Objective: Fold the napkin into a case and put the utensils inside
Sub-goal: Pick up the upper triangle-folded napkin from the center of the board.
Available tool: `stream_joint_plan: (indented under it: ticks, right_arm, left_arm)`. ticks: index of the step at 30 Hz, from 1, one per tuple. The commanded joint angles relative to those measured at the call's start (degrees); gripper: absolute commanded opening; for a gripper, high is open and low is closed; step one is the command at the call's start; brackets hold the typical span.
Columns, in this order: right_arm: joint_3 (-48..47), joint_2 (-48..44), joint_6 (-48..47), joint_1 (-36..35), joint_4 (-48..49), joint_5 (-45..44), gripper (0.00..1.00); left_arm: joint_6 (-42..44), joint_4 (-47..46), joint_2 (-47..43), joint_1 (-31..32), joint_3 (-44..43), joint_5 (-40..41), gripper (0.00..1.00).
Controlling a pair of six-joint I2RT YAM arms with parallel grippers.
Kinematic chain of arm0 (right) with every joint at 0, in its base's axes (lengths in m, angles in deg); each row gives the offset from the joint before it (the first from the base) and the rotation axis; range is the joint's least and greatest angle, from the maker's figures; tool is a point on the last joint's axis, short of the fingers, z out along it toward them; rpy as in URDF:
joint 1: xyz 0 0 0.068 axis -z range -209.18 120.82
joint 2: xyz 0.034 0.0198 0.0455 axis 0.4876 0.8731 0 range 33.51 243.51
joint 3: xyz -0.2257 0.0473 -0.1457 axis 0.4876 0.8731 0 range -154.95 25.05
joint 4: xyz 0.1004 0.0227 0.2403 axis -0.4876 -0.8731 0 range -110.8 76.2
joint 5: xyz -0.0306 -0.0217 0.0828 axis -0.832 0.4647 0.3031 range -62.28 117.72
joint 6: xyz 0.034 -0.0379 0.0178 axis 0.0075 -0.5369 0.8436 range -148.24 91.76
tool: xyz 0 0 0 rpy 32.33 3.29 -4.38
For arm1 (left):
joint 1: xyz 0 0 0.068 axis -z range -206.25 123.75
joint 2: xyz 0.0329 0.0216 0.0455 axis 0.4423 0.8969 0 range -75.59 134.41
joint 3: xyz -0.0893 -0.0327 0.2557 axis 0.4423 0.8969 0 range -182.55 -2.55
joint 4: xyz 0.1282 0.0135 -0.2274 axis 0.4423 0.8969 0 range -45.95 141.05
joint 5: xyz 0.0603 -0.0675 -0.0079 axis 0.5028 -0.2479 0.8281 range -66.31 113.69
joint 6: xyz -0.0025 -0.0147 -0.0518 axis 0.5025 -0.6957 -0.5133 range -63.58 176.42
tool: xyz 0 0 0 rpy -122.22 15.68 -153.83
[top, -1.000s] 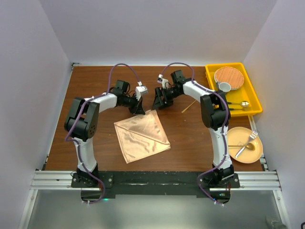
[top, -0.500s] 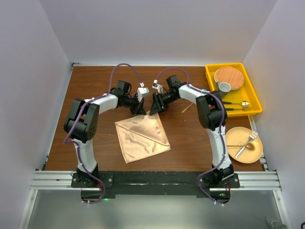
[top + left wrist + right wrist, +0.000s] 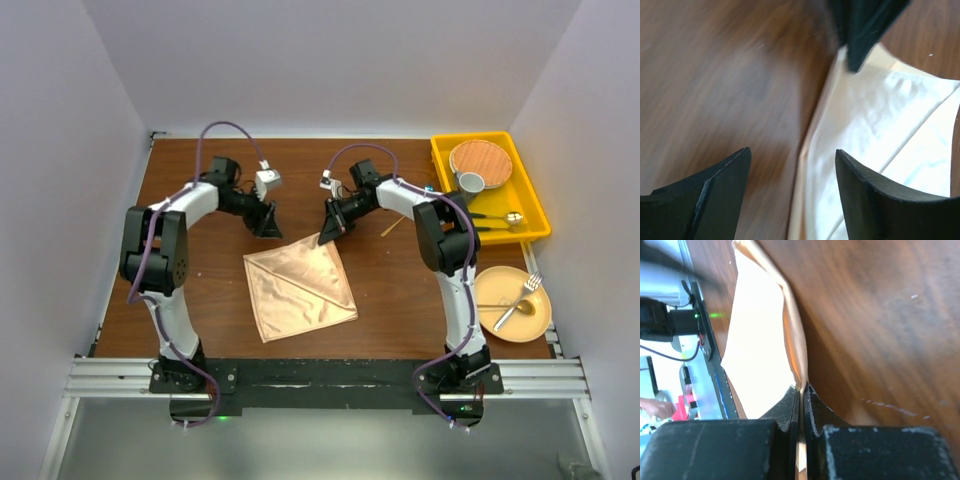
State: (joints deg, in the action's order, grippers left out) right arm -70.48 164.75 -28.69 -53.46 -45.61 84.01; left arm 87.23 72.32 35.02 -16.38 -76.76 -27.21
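Since a second ago the left gripper has let go and drawn back to the far left of the napkin. The right gripper has come in to the napkin's far corner and shut on it.

On the brown table the peach napkin lies flat, one corner pointing away from the arm bases, with a diagonal crease across it. Far to its right and farther back is a yellow tray. It holds a round wooden dish, a white cup and a spoon. Right of the napkin's near half sits a yellow plate with a silver fork lying across it; a second piece beside the fork is too small to make out.

The right gripper's jaws are pressed together on the napkin's edge, the cloth pinched between the tips and running away from them in a raised fold. The left gripper's jaws stand wide apart with bare wood and the napkin's edge showing between them. A thin pale stick lies on the wood to the right of the napkin's far corner, apart from it.
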Motion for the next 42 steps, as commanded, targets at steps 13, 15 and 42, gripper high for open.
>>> stream_joint_plan:
  ticks: [13, 15, 42]
  right_arm:
    - [4.12, -13.64, -9.66, -2.18, -0.70, 2.33, 0.00]
    - [4.56, -14.34, -10.36, -2.27, -1.14, 2.68, 0.00]
    - [3.77, -23.04, -14.49, -1.31, -1.51, -4.85, 0.00]
  left_arm:
    - [19.90, 24.37, 7.69, -4.59, -5.33, -7.11, 0.73]
    - [20.34, 24.55, 7.96, -4.77, -4.80, -6.76, 0.72]
    - [19.05, 22.64, 0.77, -8.29, -6.29, -3.78, 0.00]
